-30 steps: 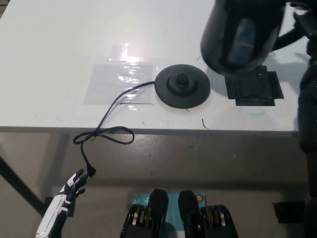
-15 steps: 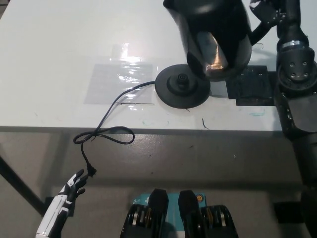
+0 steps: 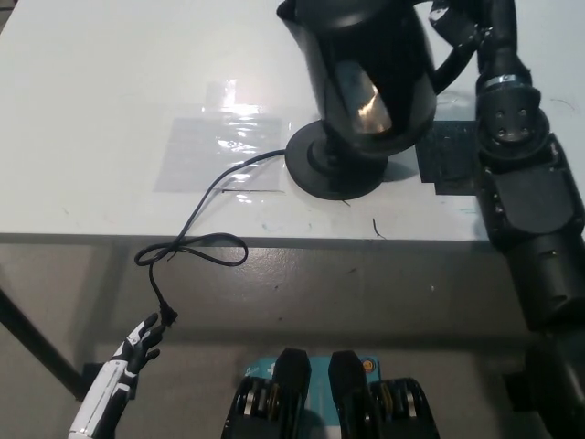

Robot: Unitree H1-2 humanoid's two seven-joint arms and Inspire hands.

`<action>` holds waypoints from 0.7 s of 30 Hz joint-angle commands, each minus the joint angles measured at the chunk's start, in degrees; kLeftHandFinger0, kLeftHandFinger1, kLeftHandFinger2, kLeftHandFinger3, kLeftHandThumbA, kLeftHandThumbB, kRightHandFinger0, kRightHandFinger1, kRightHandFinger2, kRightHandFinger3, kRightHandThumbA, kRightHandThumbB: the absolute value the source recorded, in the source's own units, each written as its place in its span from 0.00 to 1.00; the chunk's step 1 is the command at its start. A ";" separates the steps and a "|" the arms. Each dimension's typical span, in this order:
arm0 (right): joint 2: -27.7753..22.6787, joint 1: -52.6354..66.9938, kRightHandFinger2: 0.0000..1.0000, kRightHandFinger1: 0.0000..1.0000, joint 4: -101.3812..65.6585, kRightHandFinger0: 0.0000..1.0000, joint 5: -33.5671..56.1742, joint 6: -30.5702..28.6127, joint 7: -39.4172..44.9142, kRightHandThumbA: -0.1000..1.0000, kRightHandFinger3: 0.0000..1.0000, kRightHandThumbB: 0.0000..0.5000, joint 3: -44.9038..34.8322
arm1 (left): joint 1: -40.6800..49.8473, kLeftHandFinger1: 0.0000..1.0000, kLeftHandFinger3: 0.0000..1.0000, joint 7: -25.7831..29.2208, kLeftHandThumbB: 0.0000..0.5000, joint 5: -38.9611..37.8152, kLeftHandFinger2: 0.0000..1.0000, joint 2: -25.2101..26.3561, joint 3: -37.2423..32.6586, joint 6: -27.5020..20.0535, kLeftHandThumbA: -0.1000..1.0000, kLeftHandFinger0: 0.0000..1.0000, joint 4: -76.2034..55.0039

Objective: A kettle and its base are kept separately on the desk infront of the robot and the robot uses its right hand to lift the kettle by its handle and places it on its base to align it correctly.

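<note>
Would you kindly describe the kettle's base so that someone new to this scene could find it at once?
Look at the white desk, near the middle of its front edge. The base is the flat, round black disc under the kettle held by the right hand. Unlike the square black patch beside it, it is round, and a black cord trails from it over the edge.

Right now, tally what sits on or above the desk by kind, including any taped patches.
Kettle: 1, black, held over the base by the right hand
Base: 1, black, round
Cord: 1, black, running off the desk edge
Clear taped patch: 1
Black taped patch: 1
Total: 5
</note>
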 commanded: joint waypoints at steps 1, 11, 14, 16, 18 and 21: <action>0.94 -7.34 0.61 0.21 -0.41 0.00 5.03 -6.57 -2.03 0.00 0.67 0.20 -3.73 | -0.25 1.00 1.00 -1.07 0.75 0.37 1.00 1.19 -0.39 -0.53 1.00 1.00 -0.63; 2.64 -7.37 0.62 0.22 0.65 0.00 5.81 -7.80 -1.84 0.00 0.67 0.21 -5.75 | -0.35 1.00 1.00 -0.99 0.77 0.68 1.00 1.15 -0.43 -0.21 1.00 1.00 -0.68; 2.60 -7.38 0.64 0.23 1.00 0.00 5.93 -7.89 -1.91 0.00 0.68 0.21 -5.87 | -0.28 1.00 1.00 -1.02 0.75 0.73 1.00 1.20 -0.45 -0.30 1.00 1.00 -0.72; 2.60 -7.51 0.63 0.22 1.29 0.00 6.07 -8.19 -1.94 0.00 0.68 0.20 -5.95 | -0.38 1.00 1.00 -1.07 0.75 0.94 1.00 1.37 -0.50 -0.35 1.00 1.00 -0.74; 2.57 -7.53 0.63 0.22 1.44 0.00 6.14 -8.34 -1.88 0.00 0.70 0.20 -5.94 | -0.39 1.00 1.00 -1.15 0.75 0.65 1.00 1.36 -0.44 -0.25 1.00 1.00 -0.75; 2.56 -7.07 0.50 0.13 1.39 0.00 5.41 -7.97 -2.28 0.00 0.62 0.21 -5.38 | -0.37 1.00 1.00 -1.31 0.77 0.30 1.00 1.32 -0.46 -0.26 1.00 1.00 -0.72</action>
